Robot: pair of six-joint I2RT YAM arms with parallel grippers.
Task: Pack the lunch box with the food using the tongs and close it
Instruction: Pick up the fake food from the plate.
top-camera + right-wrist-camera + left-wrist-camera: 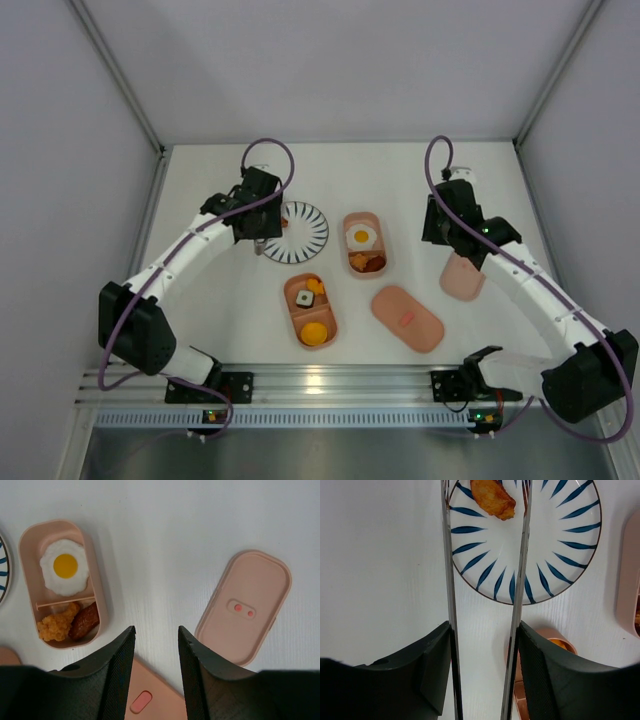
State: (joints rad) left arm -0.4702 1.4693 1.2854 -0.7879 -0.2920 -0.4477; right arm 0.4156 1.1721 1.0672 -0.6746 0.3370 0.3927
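- Black fingers of the left gripper point(485, 630), low in the left wrist view, grasp the slim silvery metal tongs point(449, 580); each thin arm lies against a finger's inner face
- Tongs' long axis runs bottom to top of that frame; the tips point upward, past the top edge and out of sight, over the round white plate point(555, 555) with dark radial stripes
- Between the arms, at the top of the frame, an orange-brown fried food piece point(492, 499) lies on the plate; it seems to touch neither arm
- Likely trouble: an uneven squeeze could flick the piece off the plate; smooth arms could drop it on the way to a tray; tips pressed low could shove the plate
- Right gripper point(156, 630) is released and empty, above bare table between the salmon-pink tray point(100, 605) holding a fried egg and the red-spotted lid point(245, 607)
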